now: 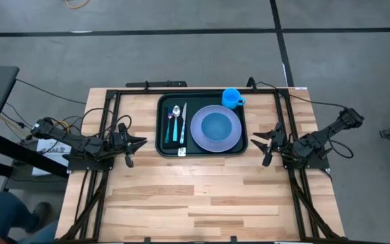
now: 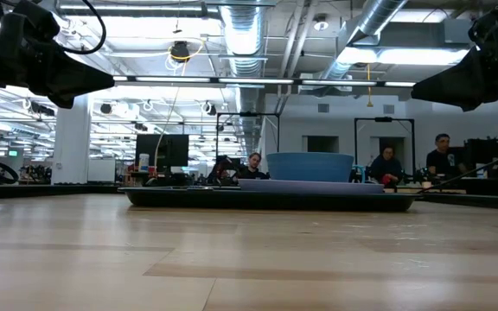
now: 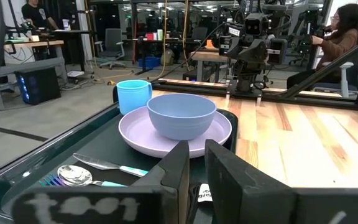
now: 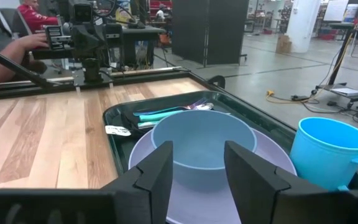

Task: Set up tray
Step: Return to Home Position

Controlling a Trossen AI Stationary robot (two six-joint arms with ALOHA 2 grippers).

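**Tray looks set: back both arms off to rest without touching it.**

Your left gripper (image 3: 196, 152) shows only a narrow gap between its fingers and holds nothing. Your right gripper (image 4: 199, 155) stands wider, also empty. Both hang above the table (image 1: 202, 196), one off each short end of the tray (image 1: 202, 98), which lies just ahead of both sets of fingertips. Past the left fingertips comes the cutlery (image 3: 89, 174), then the lavender plate (image 3: 135, 132) with the blue bowl (image 3: 181, 115) on it, then the blue cup (image 3: 133, 94) at the far corner. Everything looks placed, so I judge only the retreat is left. Draw each arm straight back from its own fingertips, away from the rim, never forward or across it. Hold your height as you go, and leave the fingers as they are.
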